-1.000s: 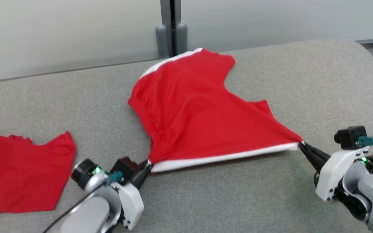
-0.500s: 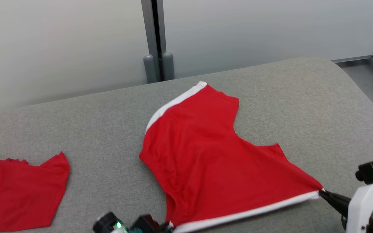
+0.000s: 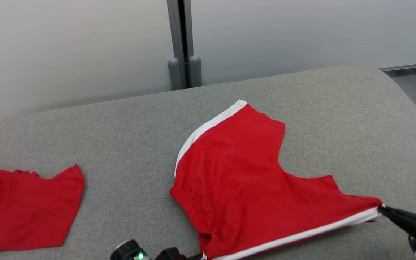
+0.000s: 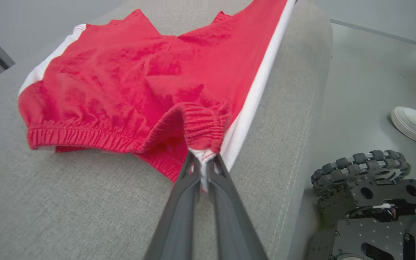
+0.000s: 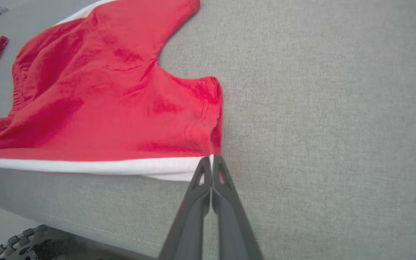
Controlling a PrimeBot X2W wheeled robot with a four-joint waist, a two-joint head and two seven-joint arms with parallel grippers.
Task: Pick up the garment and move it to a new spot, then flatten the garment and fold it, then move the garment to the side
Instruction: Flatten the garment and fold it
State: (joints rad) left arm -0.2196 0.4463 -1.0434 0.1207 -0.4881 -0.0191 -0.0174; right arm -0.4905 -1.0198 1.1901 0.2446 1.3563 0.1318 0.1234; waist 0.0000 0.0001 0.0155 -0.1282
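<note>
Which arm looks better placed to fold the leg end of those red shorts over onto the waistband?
Probably the right: the right gripper is shut on the leg-hem corner of the red shorts, while the left gripper pinches the elastic waistband end and could anchor it.

Open bench (image 3: 121, 144) lay between the shorts (image 3: 244, 180) and the red cloth (image 3: 24, 209) at far left; open strip beyond the shorts too. Post (image 3: 183, 43) and wall (image 3: 302, 32) blocked the far edge.
</note>
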